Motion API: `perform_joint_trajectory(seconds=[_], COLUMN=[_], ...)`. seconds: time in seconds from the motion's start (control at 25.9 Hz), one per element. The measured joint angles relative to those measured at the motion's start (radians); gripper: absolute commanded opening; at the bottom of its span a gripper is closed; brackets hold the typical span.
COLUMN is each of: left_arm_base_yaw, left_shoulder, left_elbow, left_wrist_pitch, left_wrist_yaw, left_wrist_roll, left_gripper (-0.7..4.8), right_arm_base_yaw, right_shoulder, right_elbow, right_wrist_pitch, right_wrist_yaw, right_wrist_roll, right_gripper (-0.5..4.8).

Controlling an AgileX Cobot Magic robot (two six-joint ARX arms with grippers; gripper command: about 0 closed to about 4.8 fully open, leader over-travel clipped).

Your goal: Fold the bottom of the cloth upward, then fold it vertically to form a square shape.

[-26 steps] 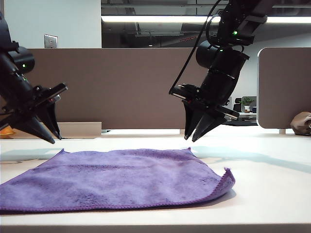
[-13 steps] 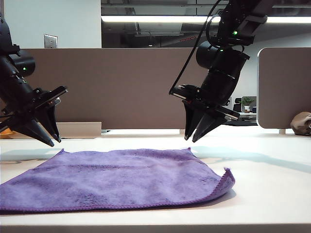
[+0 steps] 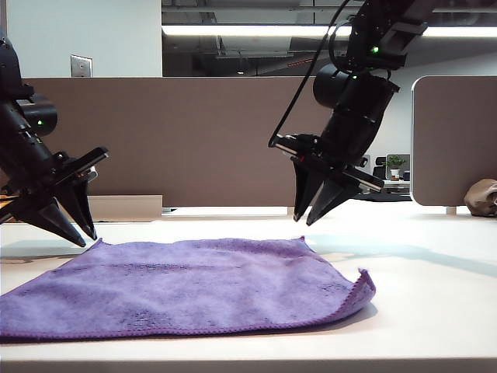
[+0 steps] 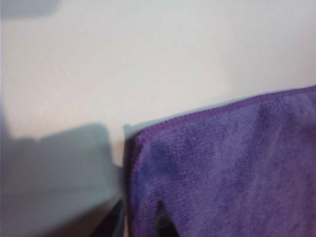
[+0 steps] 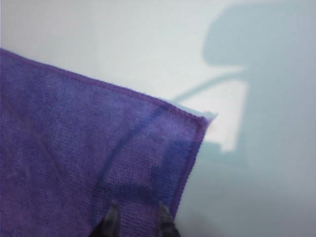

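An office room with brown partition panels and a long ceiling light stands behind a pale table [image 3: 435,295]. The left gripper [image 3: 81,235] hangs just above the far left corner of the cloth [image 3: 194,284], tips pointing down, jaws a narrow way apart and holding nothing; in the left wrist view its two dark fingertips [image 4: 163,219] show over the hem at that corner, with a small gap between them. The right gripper [image 3: 304,220] hangs above the far right corner of the cloth, well clear of it, jaws also parted by a narrow gap and empty; its fingertips [image 5: 112,217] sit over the purple pile just inside the corner hem.

No writing or label can be read anywhere.

The cloth lies spread flat on the table, its stitched hem running round it; the near right corner curls up a little. Bare table lies open to the right of the cloth and beyond its far edge. A brownish-grey lump [image 3: 481,197] sits at the far right, well apart from the cloth.
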Motion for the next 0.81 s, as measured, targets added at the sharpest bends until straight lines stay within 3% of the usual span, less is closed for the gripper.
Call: perform_joint_trajectory(seconds=[0.27,0.5,0.81], left_arm_base_yaw=[0.002,0.003,0.003], left_shoulder=[0.0,0.0,-0.001], left_elbow=[0.013,0.14,0.186], left_wrist_pitch=[-0.008,-0.083,-0.147], left_wrist_yaw=[-0.001,-0.005,-0.005], left_wrist_roll=[0.008,0.021,0.037], left_gripper=[0.84,0.84,0.84], right_arm_base_yaw=[-0.005,-0.019,-0.031], right_shoulder=[0.0,0.002,0.001], right_elbow=[0.001,0.111,0.161], right_wrist_pitch=[-0.016,-0.069,-0.139], right_wrist_yaw=[0.003,0.016,0.035], right_wrist_roll=[0.003,0.003,0.003], right_gripper=[1.04,1.04,1.04])
